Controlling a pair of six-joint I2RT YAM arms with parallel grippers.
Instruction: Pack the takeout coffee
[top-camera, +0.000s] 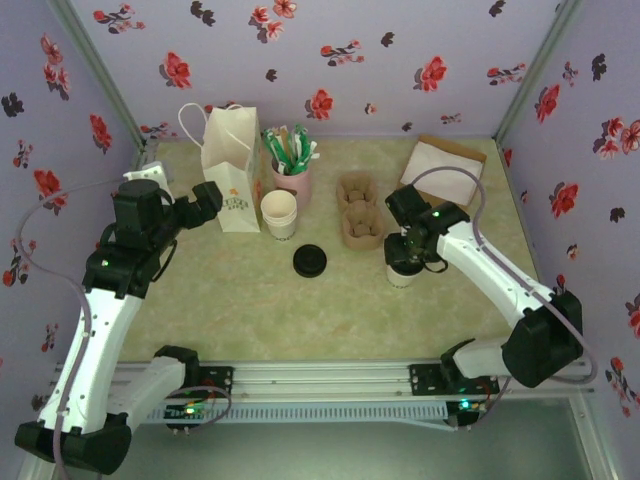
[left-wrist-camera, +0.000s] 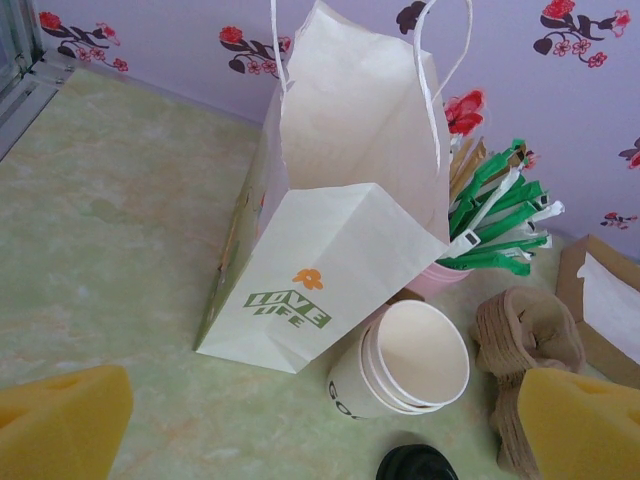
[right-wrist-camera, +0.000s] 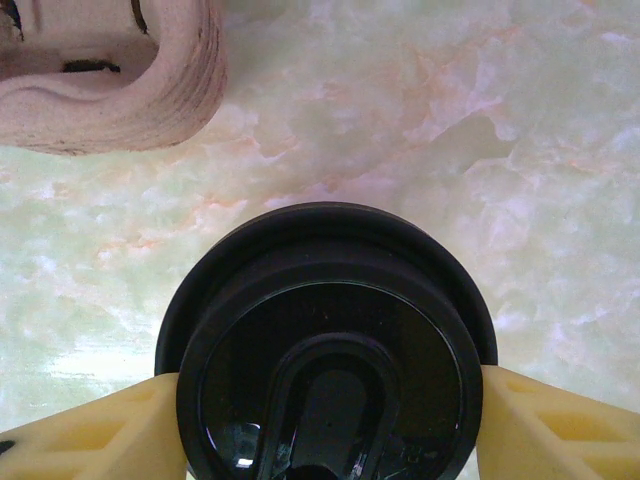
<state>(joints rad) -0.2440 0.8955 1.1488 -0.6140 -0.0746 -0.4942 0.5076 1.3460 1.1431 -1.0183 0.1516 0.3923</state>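
The takeout coffee (top-camera: 402, 277) is a small cream-white paper cup under a glossy black lid. It stands on the pale green marbled table (top-camera: 250, 310), at about 4 o'clock from the brown moulded-pulp carrier (top-camera: 358, 210). The right gripper (top-camera: 405, 257) sits straight above it. In the wrist view its yellow fingers (right-wrist-camera: 110, 430) meet the lid's rim at 8 and 4 o'clock, partly open and not yet closed around the cup. Gripping this high, just at the rim, should let the cup lift upright without spilling. A corner of the carrier lies near at 11 o'clock — a short carry to a pocket, I judge. The left gripper (left-wrist-camera: 320, 400) hangs spread wide and empty, facing the white handled paper bag (left-wrist-camera: 340, 200) at 12 o'clock — probably parked clear of the work.
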